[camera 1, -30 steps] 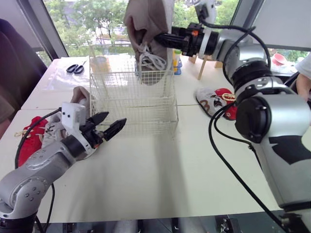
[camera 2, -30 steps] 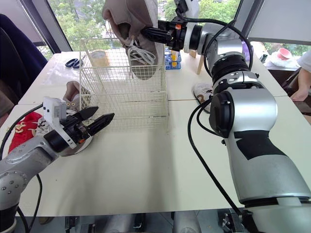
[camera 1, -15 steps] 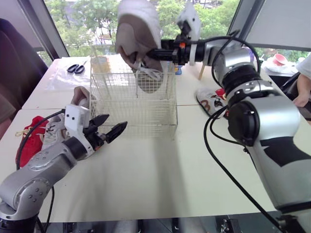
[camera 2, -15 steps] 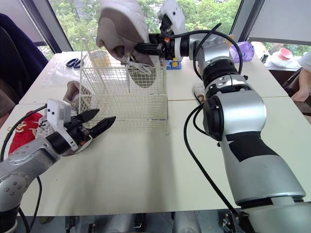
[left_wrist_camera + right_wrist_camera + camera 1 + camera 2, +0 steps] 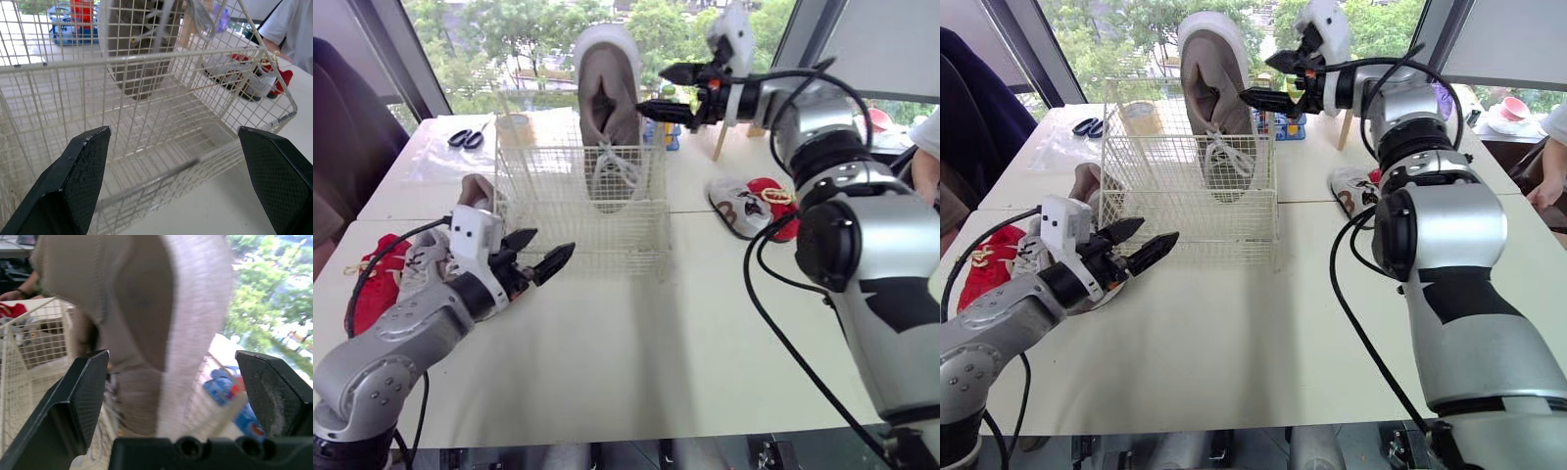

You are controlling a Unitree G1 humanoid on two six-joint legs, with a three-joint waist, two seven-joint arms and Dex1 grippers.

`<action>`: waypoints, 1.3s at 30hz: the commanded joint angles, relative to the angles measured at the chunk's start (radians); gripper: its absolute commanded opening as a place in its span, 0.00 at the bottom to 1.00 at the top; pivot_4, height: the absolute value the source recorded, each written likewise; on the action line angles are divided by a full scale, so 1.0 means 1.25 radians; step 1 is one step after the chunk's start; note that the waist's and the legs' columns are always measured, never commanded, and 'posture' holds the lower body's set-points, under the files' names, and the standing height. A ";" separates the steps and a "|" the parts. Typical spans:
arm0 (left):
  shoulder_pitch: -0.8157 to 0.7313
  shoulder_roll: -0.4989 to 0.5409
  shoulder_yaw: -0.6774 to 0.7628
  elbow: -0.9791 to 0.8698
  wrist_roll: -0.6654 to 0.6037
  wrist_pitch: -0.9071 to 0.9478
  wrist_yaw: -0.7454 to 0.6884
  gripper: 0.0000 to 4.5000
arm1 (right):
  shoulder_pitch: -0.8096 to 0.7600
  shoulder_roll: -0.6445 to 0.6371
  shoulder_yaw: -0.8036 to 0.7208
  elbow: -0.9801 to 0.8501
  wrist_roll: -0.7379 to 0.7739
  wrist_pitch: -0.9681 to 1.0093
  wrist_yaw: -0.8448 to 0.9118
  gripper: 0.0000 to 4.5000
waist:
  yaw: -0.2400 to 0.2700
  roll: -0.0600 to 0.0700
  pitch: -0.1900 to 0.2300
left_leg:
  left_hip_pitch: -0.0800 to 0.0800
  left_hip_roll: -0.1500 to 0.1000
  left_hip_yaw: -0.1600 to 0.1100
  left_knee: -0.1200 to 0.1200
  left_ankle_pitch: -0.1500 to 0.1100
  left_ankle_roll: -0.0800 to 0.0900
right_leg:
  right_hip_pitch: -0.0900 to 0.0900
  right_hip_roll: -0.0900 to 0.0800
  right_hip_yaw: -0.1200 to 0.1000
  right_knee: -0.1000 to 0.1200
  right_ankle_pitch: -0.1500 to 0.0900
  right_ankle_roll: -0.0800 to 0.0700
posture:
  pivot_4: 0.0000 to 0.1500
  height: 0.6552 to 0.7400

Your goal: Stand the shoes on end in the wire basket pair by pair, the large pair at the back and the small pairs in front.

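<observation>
A: What is lying at the left of the surface?

B: A red shoe is lying at the left edge with a small white shoe beside it. The left claw is hovering just right of them, near the basket's near-left corner, its fingers apart and carrying nothing. A beige shoe is resting on the surface just left of the wire basket.

A: And in the basket?

B: One large beige shoe is standing on end toward the far side, toe down, heel rising above the rim. The right claw is hanging just beside that heel, fingers spread, not gripping it.

A: So which step is going on?

B: I am judging that the large pair is being placed at the back, and only half of it is in. A small white-and-red pair is waiting on the surface to the right of the basket.

A: What is the next move calling for?

B: Probably fetching the beige mate on the left and standing it next to the first, without knocking that one over.
</observation>
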 commanded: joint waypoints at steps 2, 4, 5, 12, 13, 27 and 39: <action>-0.025 0.003 0.031 -0.010 -0.027 0.011 0.015 0.95 | -0.025 -0.062 -0.028 -0.034 0.030 -0.015 0.033 1.00 | 0.000 0.000 0.000 | 0.000 0.000 0.000 0.000 0.000 0.000 | 0.000 0.000 0.000 0.000 0.000 0.000 | 1.00 1.00; -0.043 0.020 0.082 -0.013 -0.096 0.032 0.060 0.95 | -0.014 -0.103 -0.036 -0.049 0.044 -0.021 0.093 1.00 | -0.001 0.000 0.000 | 0.000 0.000 0.000 0.000 0.000 0.000 | 0.000 0.000 0.000 0.000 0.000 0.000 | 1.00 1.00; -0.053 0.035 0.105 -0.015 -0.131 0.043 0.082 0.95 | -0.006 -0.120 -0.035 -0.057 0.049 -0.029 0.118 1.00 | -0.001 0.000 0.000 | 0.000 0.000 0.000 0.000 0.000 0.000 | 0.000 0.000 0.000 0.000 0.000 0.000 | 1.00 1.00; -0.145 0.253 0.301 0.139 -0.325 0.083 0.166 0.98 | 0.125 -0.162 -0.023 -0.376 0.168 0.067 0.276 1.00 | -0.003 0.000 0.000 | 0.001 0.001 0.000 0.000 0.000 0.000 | 0.000 0.000 0.000 0.000 0.000 0.000 | 1.00 1.00; -0.165 0.292 0.304 0.192 -0.305 0.095 0.165 0.98 | 0.168 -0.160 -0.019 -0.503 0.218 0.156 0.299 1.00 | -0.004 0.001 0.001 | 0.000 0.001 0.000 0.000 0.000 0.000 | 0.000 0.001 0.000 0.000 0.000 0.000 | 1.00 1.00; -0.771 0.321 -0.254 1.018 0.268 0.232 -0.114 0.98 | 0.645 -0.155 0.150 -1.380 0.453 0.523 0.121 1.00 | 0.021 -0.005 -0.002 | 0.001 -0.002 0.002 0.005 0.000 0.001 | 0.003 0.002 -0.001 0.001 0.000 0.001 | 1.00 1.00; -0.985 0.133 -0.376 1.464 0.649 -0.014 -0.394 0.98 | 0.681 -0.164 0.158 -1.404 0.443 0.516 -0.031 1.00 | 0.004 -0.006 -0.001 | -0.001 -0.001 0.003 0.005 -0.001 0.002 | 0.001 0.003 -0.001 0.001 0.000 0.002 | 1.00 1.00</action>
